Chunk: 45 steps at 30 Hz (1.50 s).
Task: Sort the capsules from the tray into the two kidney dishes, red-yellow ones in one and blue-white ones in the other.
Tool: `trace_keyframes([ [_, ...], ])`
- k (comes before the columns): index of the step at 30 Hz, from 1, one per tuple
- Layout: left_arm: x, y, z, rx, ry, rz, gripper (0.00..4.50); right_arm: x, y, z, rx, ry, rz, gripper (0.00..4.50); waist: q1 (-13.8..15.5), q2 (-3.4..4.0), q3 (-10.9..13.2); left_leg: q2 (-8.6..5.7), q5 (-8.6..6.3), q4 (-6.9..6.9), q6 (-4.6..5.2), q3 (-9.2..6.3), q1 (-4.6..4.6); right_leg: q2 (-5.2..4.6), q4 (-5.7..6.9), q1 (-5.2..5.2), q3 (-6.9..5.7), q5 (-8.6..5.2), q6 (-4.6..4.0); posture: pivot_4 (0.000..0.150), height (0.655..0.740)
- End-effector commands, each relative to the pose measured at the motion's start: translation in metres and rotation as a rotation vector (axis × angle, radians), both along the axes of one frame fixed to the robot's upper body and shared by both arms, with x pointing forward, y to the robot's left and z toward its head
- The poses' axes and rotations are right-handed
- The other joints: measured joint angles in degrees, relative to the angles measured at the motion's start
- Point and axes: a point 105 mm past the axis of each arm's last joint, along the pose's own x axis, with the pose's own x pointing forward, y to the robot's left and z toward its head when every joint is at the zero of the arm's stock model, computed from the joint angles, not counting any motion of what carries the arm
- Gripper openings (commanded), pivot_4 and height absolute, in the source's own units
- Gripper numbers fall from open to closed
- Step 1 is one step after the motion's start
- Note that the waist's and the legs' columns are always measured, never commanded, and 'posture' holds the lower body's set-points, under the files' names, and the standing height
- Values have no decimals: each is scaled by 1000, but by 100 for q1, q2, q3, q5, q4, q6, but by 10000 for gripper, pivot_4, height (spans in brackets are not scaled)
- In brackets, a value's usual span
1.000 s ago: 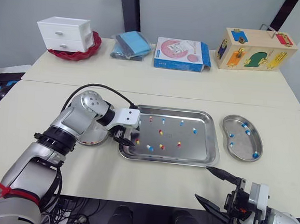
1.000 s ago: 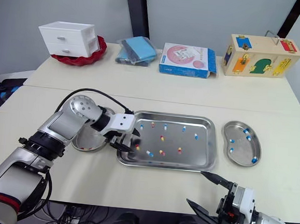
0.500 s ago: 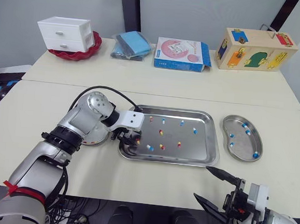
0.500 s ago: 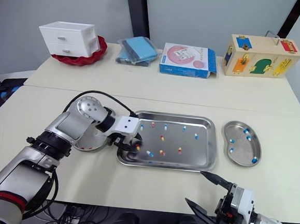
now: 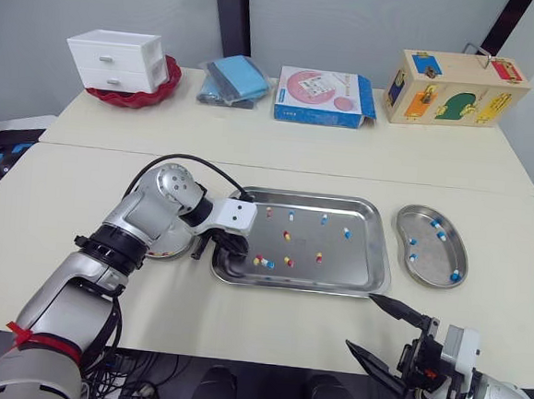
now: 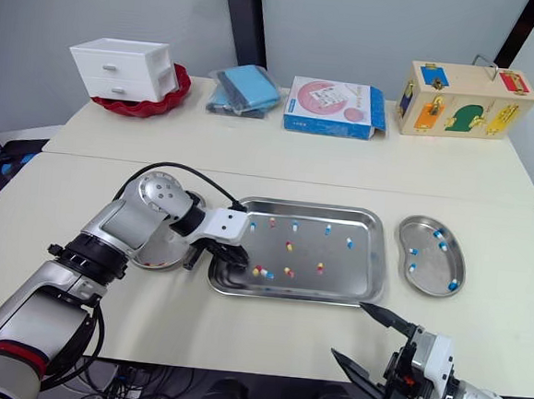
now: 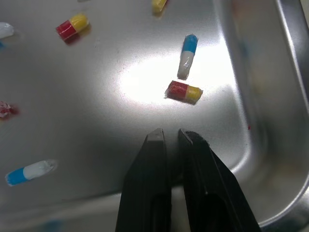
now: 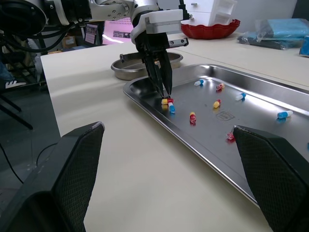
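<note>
My left gripper (image 7: 169, 134) is down inside the rectangular stainless-steel tray (image 5: 315, 197), near its left end. Its two black fingers are pressed almost together, with only a thin slit between the tips and nothing in them. Just beyond the tips lies a red-yellow capsule (image 7: 184, 91), close but not touching. A blue-white capsule (image 7: 187, 56) lies right beside that one. More capsules of both colours are scattered over the rest of the tray floor.

The left steel kidney dish (image 8: 126, 71) sits just outside the tray's left end, partly hidden behind my arm. The right steel kidney dish (image 5: 430, 245) stands just beside the tray's right end and holds several blue-white capsules (image 5: 413, 241).

My right gripper (image 8: 167, 127) hangs low at the near table edge, off the tray's near right corner, fingers spread wide and empty.

The tray floor carries a small stamped mark (image 8: 223, 116) that I cannot read. The printing on the blue-and-pink box (image 5: 321, 96) on the far table is also too small to read.
</note>
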Motion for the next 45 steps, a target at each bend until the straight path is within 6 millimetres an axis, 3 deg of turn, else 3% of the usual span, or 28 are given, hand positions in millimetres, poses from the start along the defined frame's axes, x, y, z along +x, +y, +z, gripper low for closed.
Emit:
trace_keyframes([
  [1, -1, -7, 9, -25, -31, -34, 4429, -2, 3, 8, 2, -40, 12, 45000, 0, 0, 0, 0, 0, 0, 0, 0, 0, 0, 0, 0, 0, 0, 0, 1500, 7400],
  [4, -2, -8, 12, -41, -20, -41, 9280, -2, 3, 8, 3, -39, 11, 45000, 0, 0, 0, 0, 0, 0, 0, 0, 0, 0, 0, 0, 0, 0, 0, 1500, 7400],
  [9, -5, -13, 18, -79, -24, -66, 23950, -2, 2, 8, 2, -36, 12, 45000, 0, 0, 0, 0, 0, 0, 0, 0, 0, 0, 0, 0, 0, 0, 0, 1500, 7400],
  [22, -12, -15, -2, -63, 15, -58, 23950, -1, 2, 9, 1, -35, 9, 45000, 0, 0, 0, 0, 0, 0, 0, -1, 0, 0, 0, 1, -1, 0, 0, 1500, 7400],
  [35, -9, -13, -9, -43, 12, -40, 23950, -2, 3, 9, -1, -31, 9, 45000, 0, 0, 0, 0, 0, 0, 0, -1, 1, 0, 0, 2, -1, 0, 0, 1500, 7400],
  [43, -8, -10, -9, -33, 5, -35, 293, -1, 3, 9, 0, -31, 9, 45000, 0, 0, 0, 0, 0, 2, 0, -2, 4, 0, 0, 6, -1, 0, 0, 1500, 7400],
  [45, -8, -10, -9, -33, 5, -36, 293, -1, 3, 9, 0, -31, 9, 45000, 1, 0, 0, 0, 0, 2, 0, -2, 5, 0, 0, 6, -1, 0, 0, 1500, 7400],
])
